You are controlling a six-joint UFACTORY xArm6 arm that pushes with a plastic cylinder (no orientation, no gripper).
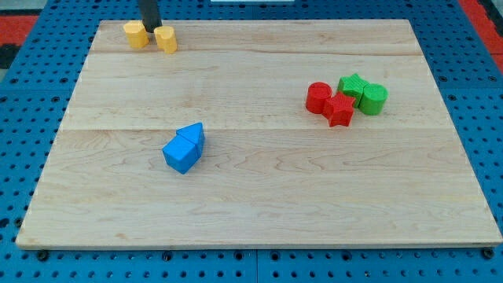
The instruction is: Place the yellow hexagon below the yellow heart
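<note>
My tip (149,29), bare rod w/ nothing held, sits between yellow heart (135,34) and yellow hexagon (166,38); heart lies just right & slightly below.

A pale wooden board (259,189) of joined planks fills most of the view under even light. Around it lies a blue pegboard (31,79) dotted with holes. Red surface (483,12) shows at the top corners.

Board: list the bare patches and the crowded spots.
Free: the middle between the blue blocks and the red and green cluster; the whole bottom strip. Crowded: the top-left corner, my tip between two yellow blocks.
</note>
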